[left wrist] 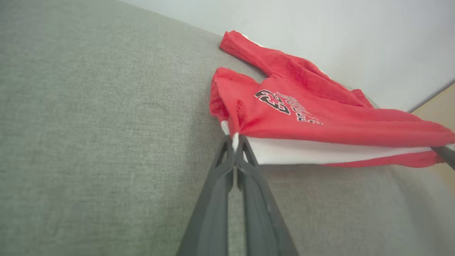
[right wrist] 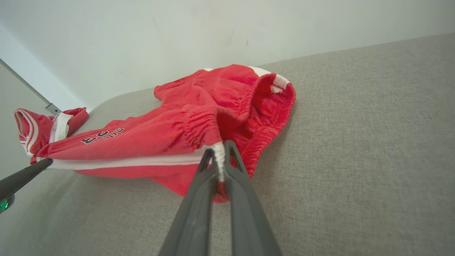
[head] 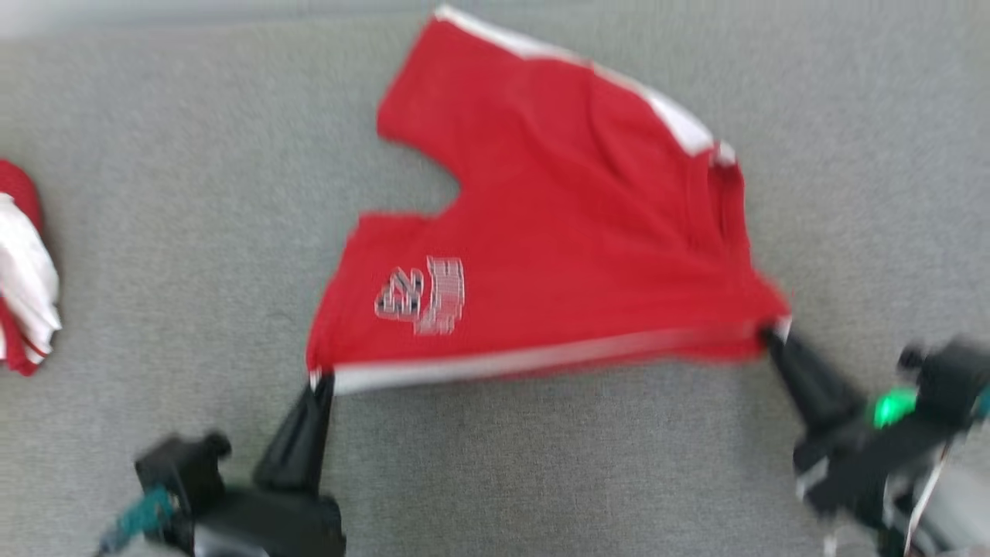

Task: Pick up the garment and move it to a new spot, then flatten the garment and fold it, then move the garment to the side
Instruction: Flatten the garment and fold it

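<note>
– Red shorts, where?
– Hung stretched just above grey fabric surface, far leg touching it.
– Left jaws?
– Clamped on hem corner.
– Right jaws?
– Clamped on waistband corner.

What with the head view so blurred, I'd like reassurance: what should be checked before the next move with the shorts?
1. Left tool shut on a corner of the red shorts: ok.
2. Right tool shut on the opposite corner: ok.
3. White stripe stretched straight between the tools: ok.
4. Cloth flat beside the right tool: not ok, bunched.
5. Second red-and-white garment apart from the shorts: ok.
</note>
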### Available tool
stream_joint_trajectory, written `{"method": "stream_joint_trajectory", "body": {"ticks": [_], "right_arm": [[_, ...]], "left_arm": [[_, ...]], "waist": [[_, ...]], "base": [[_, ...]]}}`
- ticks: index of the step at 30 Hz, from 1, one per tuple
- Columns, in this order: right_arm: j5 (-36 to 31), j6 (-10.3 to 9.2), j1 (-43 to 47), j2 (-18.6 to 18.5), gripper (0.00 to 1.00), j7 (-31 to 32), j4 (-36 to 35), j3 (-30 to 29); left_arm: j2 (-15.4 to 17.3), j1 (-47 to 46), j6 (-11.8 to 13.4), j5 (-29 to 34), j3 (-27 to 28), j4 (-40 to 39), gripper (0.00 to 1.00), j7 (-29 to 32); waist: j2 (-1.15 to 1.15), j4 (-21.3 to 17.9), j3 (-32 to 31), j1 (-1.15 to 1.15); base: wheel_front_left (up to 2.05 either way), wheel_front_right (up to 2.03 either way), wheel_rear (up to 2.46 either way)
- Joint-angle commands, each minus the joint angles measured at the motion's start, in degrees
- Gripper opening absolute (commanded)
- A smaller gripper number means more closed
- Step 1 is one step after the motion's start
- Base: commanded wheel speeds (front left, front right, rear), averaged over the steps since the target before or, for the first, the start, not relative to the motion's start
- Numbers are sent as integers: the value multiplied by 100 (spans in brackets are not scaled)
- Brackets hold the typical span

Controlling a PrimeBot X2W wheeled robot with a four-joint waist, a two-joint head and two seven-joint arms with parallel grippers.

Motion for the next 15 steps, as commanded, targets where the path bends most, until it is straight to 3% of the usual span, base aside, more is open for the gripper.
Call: {"method": "stream_joint_trajectory", "body": {"ticks": [1, 15], "right_arm": [[-148, -15, 194, -32, 0, -27, -33, 16], [-450, -15, 2573, 438, 0, 27, -412, -740]], "left_arm": [[-42, 171, 0, -8, 36, 7, 0, -7], [-355, 1671, -162, 79, 542, -6, 0, -7]], "waist": [[1, 54, -323, 3], [1, 54, -935, 3]], "base": [[0, 0, 0], [0, 0, 0]]}}
